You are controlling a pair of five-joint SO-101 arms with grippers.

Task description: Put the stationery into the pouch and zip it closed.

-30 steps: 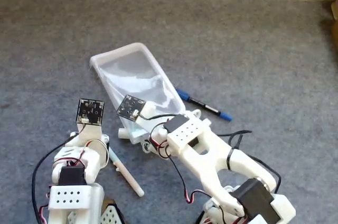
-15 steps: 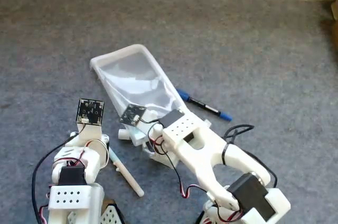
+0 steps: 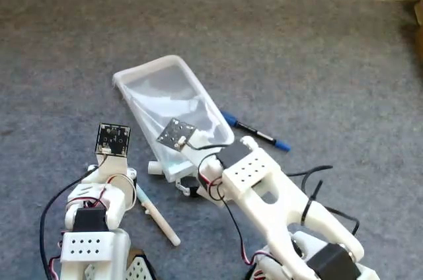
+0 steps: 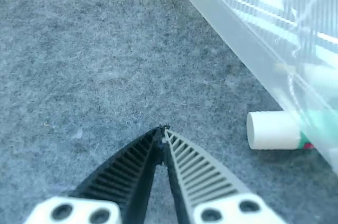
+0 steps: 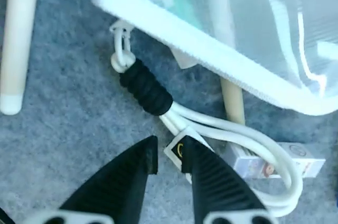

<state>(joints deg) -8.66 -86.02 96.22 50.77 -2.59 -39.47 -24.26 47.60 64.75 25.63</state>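
Observation:
The clear pouch (image 3: 170,105) lies slantwise on the carpet, its near end by both arms. In the right wrist view its white zip edge (image 5: 200,49) shows, with a black knot (image 5: 145,87) and a white pull cord (image 5: 237,137) trailing from it. My right gripper (image 5: 169,152) hangs just over the cord's small tag (image 5: 177,149), jaws narrowly open. My left gripper (image 4: 162,130) is shut and empty above bare carpet beside the pouch's side (image 4: 232,31). A white cylinder end (image 4: 272,130) pokes out there. A blue-capped black pen (image 3: 254,133) and a cream pen (image 3: 156,214) lie outside.
Grey carpet (image 3: 317,49) covers the table, with open room to the far side and left. The cream pen (image 5: 18,39) lies close beside the pouch's corner. A printed label (image 5: 274,165) hangs on the cord loop. The left arm (image 3: 106,201) stands near the front edge.
The right arm swung to the right and its wrist lifted over the pouch's near end, nudging the pouch slightly. The left arm has stayed still.

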